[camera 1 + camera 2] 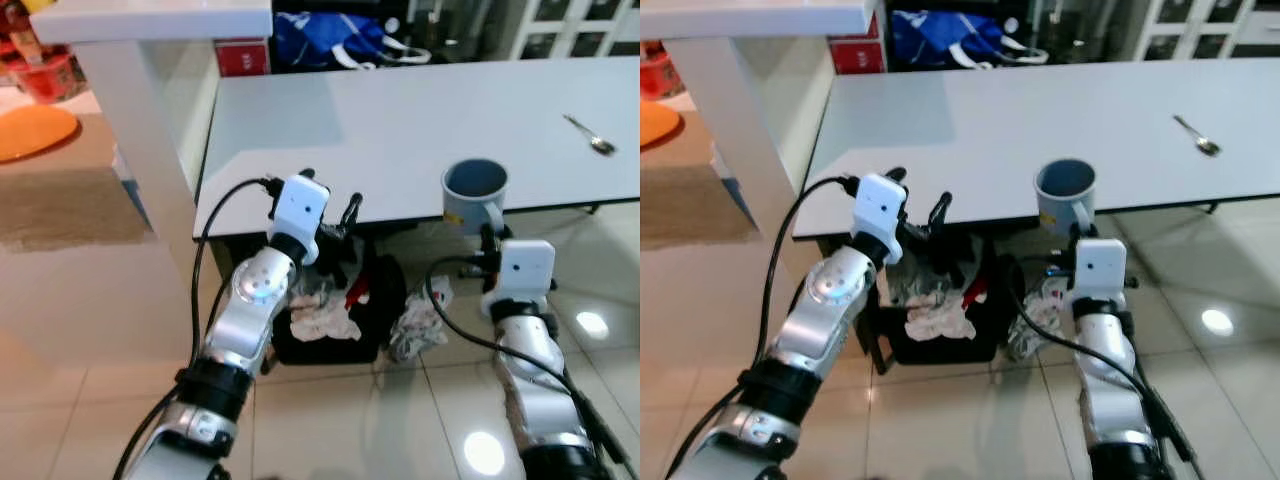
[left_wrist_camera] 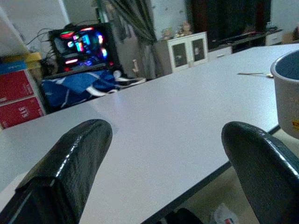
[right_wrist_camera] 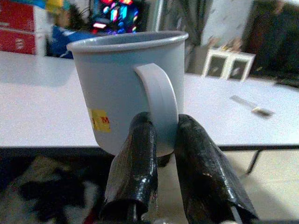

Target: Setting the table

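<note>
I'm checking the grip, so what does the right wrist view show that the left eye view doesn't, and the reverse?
Right wrist view: the right gripper pinching the mug by its handle, and a yellow sticker on the mug's side.
Left eye view: the left gripper open at the table edge, an orange plate on the counter, and a bin of rubbish under the table.
Both: mug at the table's near edge, spoon farther back.

A lived-in home room — long white bench [image 1: 400, 120], glossy tiled floor [image 1: 420, 420], white glass-door cabinet [image 2: 189, 49], glowing computer [image 2: 84, 44] — beside curtains [image 2: 135, 23].
</note>
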Robot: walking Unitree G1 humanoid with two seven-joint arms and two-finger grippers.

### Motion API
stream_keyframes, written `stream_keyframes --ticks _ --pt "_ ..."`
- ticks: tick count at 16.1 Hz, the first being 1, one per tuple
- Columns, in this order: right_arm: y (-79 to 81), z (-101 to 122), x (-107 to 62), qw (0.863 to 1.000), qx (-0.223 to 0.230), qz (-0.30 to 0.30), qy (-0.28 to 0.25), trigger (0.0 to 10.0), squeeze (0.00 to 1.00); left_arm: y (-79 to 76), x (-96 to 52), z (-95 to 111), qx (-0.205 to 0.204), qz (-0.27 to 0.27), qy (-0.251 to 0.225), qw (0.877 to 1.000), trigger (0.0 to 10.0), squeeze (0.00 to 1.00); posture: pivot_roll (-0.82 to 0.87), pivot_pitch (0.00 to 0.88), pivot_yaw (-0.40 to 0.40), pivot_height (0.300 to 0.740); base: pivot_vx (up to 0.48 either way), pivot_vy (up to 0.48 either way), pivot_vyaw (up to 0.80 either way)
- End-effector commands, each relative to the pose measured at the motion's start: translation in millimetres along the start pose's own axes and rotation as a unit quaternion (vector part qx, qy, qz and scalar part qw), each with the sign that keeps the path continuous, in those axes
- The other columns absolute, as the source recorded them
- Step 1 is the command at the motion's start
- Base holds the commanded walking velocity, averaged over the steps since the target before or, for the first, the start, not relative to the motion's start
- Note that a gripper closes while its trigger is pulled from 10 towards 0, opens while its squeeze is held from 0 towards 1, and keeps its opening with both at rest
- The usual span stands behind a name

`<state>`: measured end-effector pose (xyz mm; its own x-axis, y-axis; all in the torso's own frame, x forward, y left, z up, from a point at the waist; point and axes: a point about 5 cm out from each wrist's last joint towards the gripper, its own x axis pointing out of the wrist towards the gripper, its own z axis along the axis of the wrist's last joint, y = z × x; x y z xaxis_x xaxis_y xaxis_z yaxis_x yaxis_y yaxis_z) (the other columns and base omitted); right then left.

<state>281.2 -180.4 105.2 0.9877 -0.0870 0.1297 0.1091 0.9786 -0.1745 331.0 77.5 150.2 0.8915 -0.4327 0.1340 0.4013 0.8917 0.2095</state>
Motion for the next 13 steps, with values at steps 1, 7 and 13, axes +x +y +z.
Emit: stream_keyframes --ticks 1,7,13 --pt "0.6 5 2.0 1.0 0.0 0.005 -0.011 0.0 0.0 0.7 1.4 2 0.008 0.0 0.0 1.0 10.0 0.0 -0.02 0.0 0.044 0.722 0.274 -0.39 0.0" --pt "3.7 7 5.8 1.0 -0.002 0.023 -0.012 0.0 0.0 2.8 1.3 2 -0.017 0.009 0.002 1.0 10.0 0.0 -0.01 0.0 0.037 0.722 0.271 0.0 0.0" --pt "3.1 16 23.0 0.999 0.003 0.025 -0.026 0.0 0.0 2.4 2.3 5 0.004 0.003 -0.004 1.0 10.0 0.0 -0.01 0.0 0.043 0.722 0.467 0.0 0.0"
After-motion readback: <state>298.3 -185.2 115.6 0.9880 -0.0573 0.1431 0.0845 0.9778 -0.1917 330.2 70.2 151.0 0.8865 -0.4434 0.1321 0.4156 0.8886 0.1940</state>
